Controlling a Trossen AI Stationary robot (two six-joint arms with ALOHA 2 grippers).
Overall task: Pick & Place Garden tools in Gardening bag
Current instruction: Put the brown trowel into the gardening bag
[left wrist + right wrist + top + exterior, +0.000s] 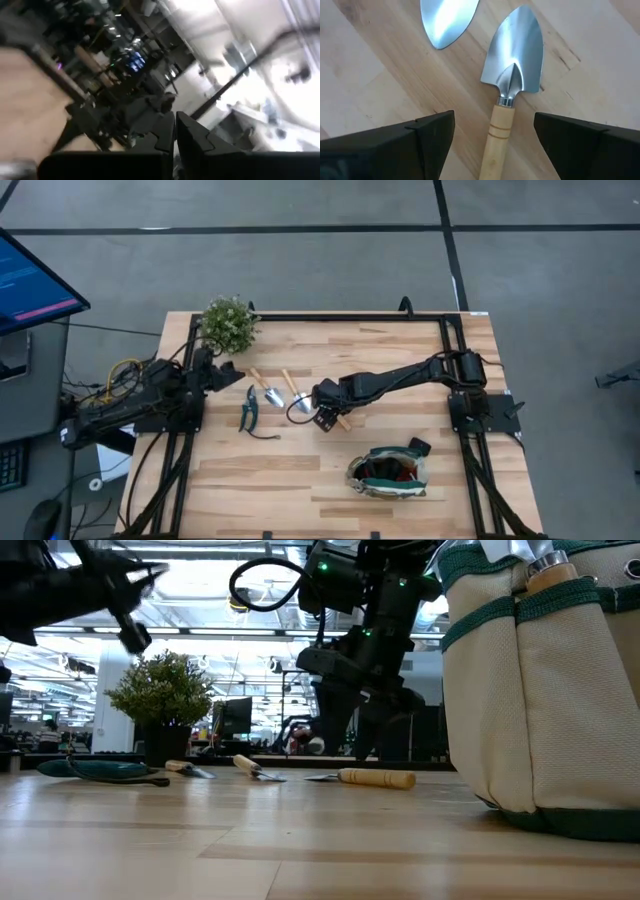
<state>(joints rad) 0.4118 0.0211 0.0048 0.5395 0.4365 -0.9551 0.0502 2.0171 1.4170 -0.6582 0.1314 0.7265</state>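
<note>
A trowel with a wooden handle (501,125) and silver blade (516,52) lies flat on the table; it also shows in the high view (318,406) and low view (375,777). My right gripper (495,131) (320,410) hovers just above it, open, one finger on each side of the handle, touching nothing. A second trowel (266,388) (445,20) and dark-handled pruning shears (250,412) lie to its left. The beige gardening bag (388,470) (540,690) stands near the front, with something red inside. My left gripper (230,370) (174,134) is shut and empty, raised beside the plant.
A bushy green potted plant (229,324) (165,690) stands at the table's far left. A wooden handle (550,575) sticks out of the bag's top. Black frame rails (350,317) run along the table's edges. Bare wood (270,480) lies left of the bag.
</note>
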